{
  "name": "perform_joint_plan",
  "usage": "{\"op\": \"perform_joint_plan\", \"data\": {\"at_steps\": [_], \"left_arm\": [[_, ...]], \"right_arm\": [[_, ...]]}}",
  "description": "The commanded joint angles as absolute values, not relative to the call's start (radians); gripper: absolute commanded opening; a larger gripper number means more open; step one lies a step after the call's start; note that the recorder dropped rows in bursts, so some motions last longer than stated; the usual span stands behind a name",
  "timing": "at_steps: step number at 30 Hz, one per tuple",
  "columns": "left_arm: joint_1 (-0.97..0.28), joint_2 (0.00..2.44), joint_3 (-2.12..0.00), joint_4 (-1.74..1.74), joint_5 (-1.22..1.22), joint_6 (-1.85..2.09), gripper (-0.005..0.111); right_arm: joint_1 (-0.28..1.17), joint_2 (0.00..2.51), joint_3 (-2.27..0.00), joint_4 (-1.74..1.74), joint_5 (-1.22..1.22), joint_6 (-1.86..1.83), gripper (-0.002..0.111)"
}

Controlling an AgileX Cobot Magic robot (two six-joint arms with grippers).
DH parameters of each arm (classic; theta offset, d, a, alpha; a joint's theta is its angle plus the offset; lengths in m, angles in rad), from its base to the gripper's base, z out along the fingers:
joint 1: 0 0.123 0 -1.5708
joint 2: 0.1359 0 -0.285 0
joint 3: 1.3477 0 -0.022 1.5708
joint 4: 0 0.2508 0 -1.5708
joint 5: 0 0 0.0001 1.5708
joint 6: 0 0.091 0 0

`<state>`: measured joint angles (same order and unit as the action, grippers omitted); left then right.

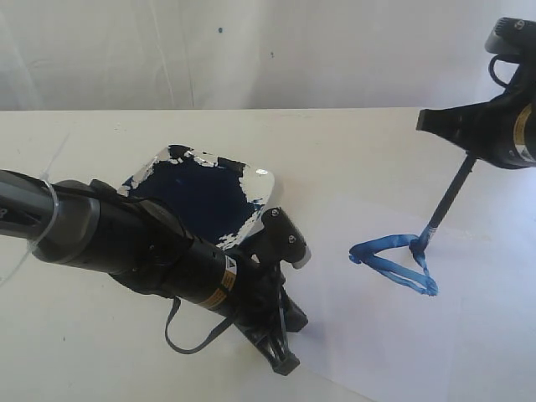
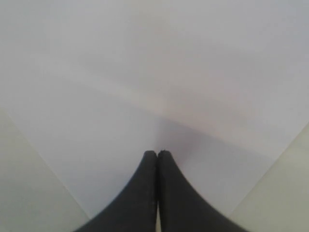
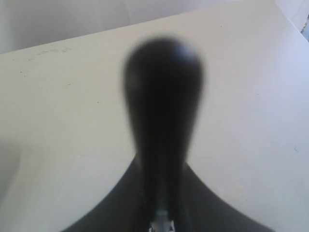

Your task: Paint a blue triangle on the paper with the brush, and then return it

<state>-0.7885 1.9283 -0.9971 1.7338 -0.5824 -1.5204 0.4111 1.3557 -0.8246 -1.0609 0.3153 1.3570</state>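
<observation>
A blue triangle [image 1: 395,260] of thick uneven strokes lies on the white paper [image 1: 469,335]. My right gripper [image 1: 469,151] hangs above it, shut on the thin black brush [image 1: 448,199]. The brush slants down and its blue tip rests on the triangle's upper corner. In the right wrist view the brush handle [image 3: 163,96] sticks out, blurred, from between the jaws of the right gripper [image 3: 161,169]. My left gripper [image 1: 283,362] is shut with nothing in it, its tips down on the paper's near-left part. The left wrist view shows the left gripper [image 2: 157,153] against the paper [image 2: 145,72].
A white square dish [image 1: 260,177] filled with dark navy paint stands left of the paper, partly behind my left arm [image 1: 126,239]. The cream tabletop [image 1: 84,352] runs back to a white wall.
</observation>
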Motion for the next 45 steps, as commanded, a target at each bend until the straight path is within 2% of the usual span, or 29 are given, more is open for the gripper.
{"op": "perform_joint_plan", "data": {"at_steps": [1, 10, 45], "left_arm": [[-0.793, 1.927, -1.001, 1.744, -0.582, -1.518, 0.0], [-0.793, 1.927, -1.001, 1.744, -0.582, -1.518, 0.0], [-0.793, 1.927, -1.001, 1.744, -0.608, -1.518, 0.0]], "right_arm": [[0.408, 1.33, -0.825, -1.001, 0.347, 1.295, 0.0], [0.408, 1.284, -0.825, -0.784, 0.409, 1.087, 0.0], [0.408, 1.171, -0.825, -0.549, 0.519, 0.857, 0.0]]}}
